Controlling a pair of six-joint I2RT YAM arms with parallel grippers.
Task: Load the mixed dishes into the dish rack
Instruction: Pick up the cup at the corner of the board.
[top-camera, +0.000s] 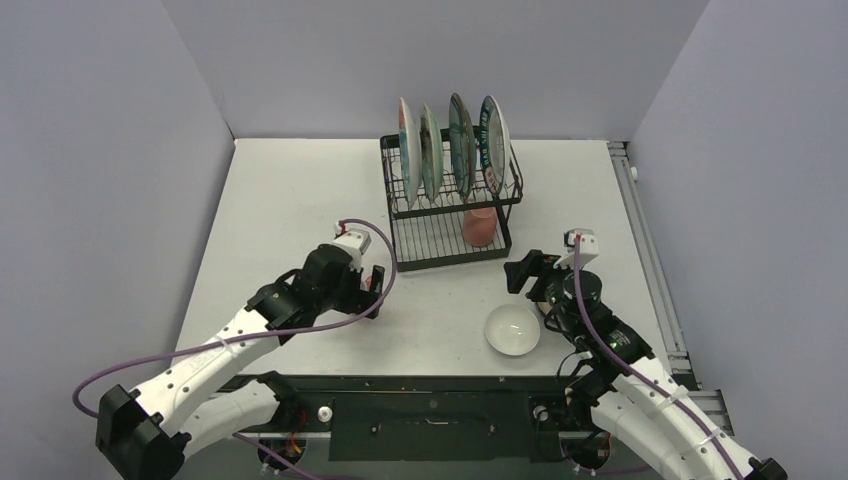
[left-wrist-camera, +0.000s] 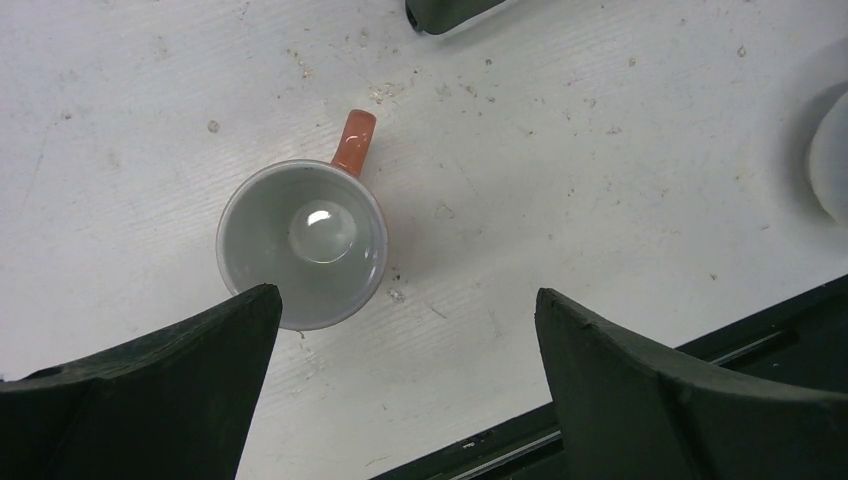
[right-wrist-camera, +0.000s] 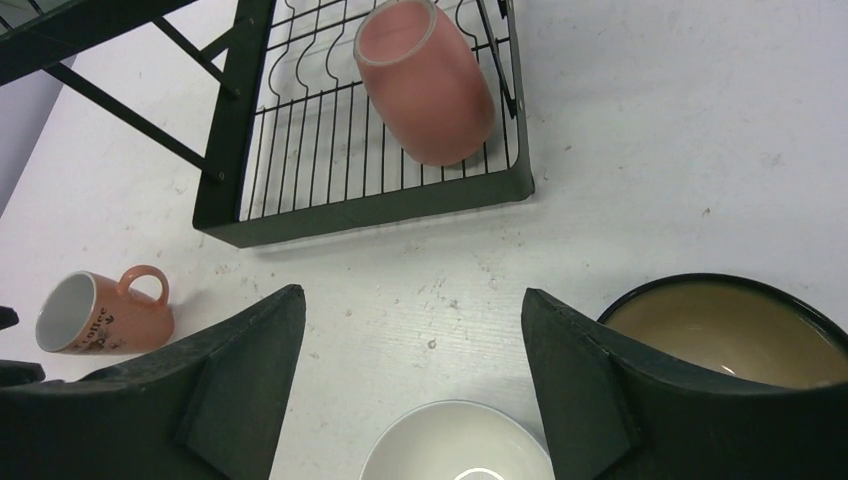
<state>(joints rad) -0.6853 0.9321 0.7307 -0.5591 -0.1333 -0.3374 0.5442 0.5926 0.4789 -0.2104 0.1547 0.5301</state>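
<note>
From overhead, the dish rack stands mid-table. Four plates are upright in its upper slots, and a pink mug rests on the lower tray at its right end. The white bowl sits on the table in front of the rack, just beside the right gripper. The left gripper hangs off the rack's near left corner, and the overhead view hides what lies beneath it. The left wrist camera supplies that: a second mug stands upright on the table, mouth up and handle pointing away. The fingers are spread wide and grasp nothing, and the mug's rim lies just ahead of the left fingertip. The right wrist camera catches this mug from the side, off to the left, with lettering on its wall. Only this view reveals a dark bowl with a tan inside, partly behind one finger; whether they touch cannot be told. The right gripper's jaws stand apart and empty, with the white bowl below between them.
</note>
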